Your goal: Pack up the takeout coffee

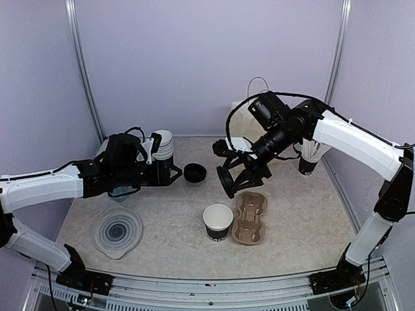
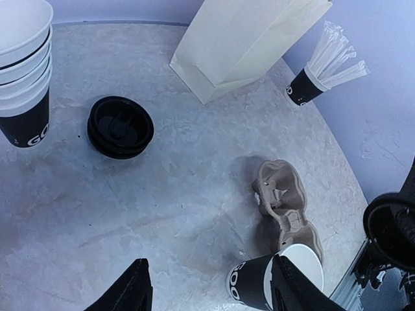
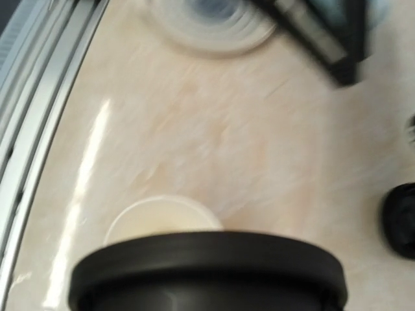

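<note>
- Above the bench [image 1: 305, 214], centre: right fingers [image 1: 249, 175] clasp a black lid [image 1: 227, 183] above the open cup [image 1: 218, 220]; the carrier tray [image 1: 251, 217] lies just beside it
- Left fingers [image 2: 130, 291] spread wide, empty, near the cup stack [image 1: 163, 146]
- Step: lidding; next, level the lid, press it onto the rim

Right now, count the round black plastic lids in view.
2. One round black plastic lid lies on the pale table, perhaps a stack hiding more; the second lid is held in the right gripper.

Robot lab booth: plain lilac walls [image 1: 207, 58], aluminium-railed table [image 1: 214, 285].
</note>
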Robot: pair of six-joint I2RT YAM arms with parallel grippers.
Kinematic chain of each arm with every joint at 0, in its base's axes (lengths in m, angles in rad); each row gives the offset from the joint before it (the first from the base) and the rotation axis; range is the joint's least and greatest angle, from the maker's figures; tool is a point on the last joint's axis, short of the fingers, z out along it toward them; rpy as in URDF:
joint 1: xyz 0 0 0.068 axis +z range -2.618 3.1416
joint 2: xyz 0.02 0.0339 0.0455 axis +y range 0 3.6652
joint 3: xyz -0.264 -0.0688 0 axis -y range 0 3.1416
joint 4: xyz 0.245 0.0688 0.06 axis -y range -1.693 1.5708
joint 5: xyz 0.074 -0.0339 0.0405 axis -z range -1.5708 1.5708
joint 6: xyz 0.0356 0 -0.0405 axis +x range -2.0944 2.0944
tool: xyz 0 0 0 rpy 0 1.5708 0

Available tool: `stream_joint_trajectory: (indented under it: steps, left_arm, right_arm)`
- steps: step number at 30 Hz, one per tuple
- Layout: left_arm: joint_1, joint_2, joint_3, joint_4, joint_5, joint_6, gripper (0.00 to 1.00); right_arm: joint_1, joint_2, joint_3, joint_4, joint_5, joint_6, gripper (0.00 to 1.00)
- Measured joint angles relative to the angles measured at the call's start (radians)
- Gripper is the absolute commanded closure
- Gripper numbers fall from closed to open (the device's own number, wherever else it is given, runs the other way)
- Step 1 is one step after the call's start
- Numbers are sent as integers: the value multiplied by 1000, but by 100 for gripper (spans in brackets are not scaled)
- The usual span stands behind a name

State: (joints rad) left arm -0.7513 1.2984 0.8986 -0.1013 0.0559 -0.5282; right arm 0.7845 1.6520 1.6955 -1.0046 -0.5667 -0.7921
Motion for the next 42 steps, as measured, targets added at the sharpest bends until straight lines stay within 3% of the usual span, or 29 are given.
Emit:
stream_joint_trajectory:
  steps: [17,42]
  left_arm:
    - [5,-9,-3,-4,-77,13,38]
    - [23,-37,-53,4,-91,14,38]
  right_arm:
    - [136,163,41,-98,251,-11,36]
    - [175,225,60,-107,327,0,32]
